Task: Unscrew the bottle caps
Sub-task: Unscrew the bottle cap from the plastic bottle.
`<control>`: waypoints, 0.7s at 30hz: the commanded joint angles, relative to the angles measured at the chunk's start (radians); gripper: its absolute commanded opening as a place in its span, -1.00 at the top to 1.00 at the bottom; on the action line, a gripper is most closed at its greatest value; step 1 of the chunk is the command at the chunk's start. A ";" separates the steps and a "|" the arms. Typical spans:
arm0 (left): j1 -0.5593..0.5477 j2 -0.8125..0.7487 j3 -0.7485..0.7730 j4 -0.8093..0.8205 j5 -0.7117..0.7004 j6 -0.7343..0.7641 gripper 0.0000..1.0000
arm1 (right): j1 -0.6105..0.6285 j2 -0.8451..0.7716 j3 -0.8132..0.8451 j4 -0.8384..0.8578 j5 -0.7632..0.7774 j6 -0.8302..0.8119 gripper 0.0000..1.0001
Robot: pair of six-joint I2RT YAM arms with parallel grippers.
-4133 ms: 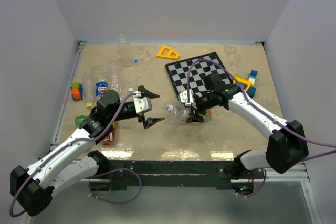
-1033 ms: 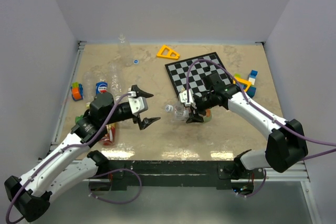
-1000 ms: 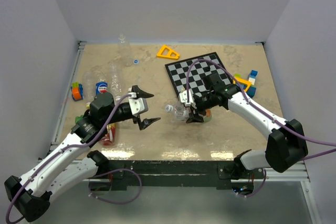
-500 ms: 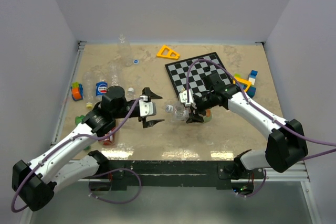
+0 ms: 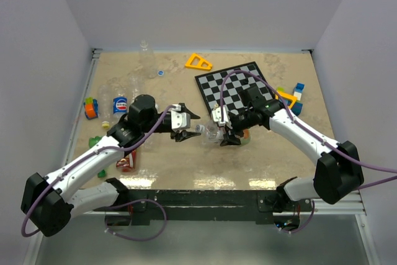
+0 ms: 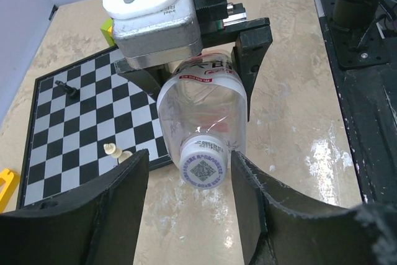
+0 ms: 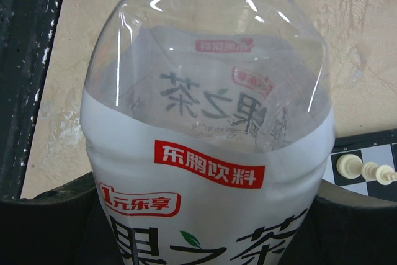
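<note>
right claw (image 5: 226, 130) grips clear white-labelled bottle (image 6: 200, 97), white cap (image 6: 203, 166) facing left claw (image 5: 185, 130).

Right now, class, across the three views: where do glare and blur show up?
Top external view: light glares in patches on the table near its front edge. Left wrist view: the cap is in sharp focus, with sheen on the table to its right. Right wrist view: highlights streak the bottle, its label readable.

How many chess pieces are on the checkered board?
2: a black piece on the chessboard, and a white piece at its edge. Part of the board is covered, so more are possible.
</note>
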 commanded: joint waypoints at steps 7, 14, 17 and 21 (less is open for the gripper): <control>0.001 0.023 0.040 0.056 0.082 -0.027 0.02 | -0.001 -0.007 0.015 0.000 -0.020 -0.012 0.83; 0.001 0.041 0.053 0.027 0.104 -0.029 0.23 | -0.001 -0.011 0.015 0.000 -0.018 -0.012 0.83; 0.001 0.044 0.056 0.012 0.107 -0.031 0.32 | -0.001 -0.011 0.017 0.000 -0.018 -0.012 0.83; 0.001 0.047 0.072 -0.010 0.108 -0.053 0.86 | -0.001 -0.014 0.017 0.000 -0.020 -0.012 0.83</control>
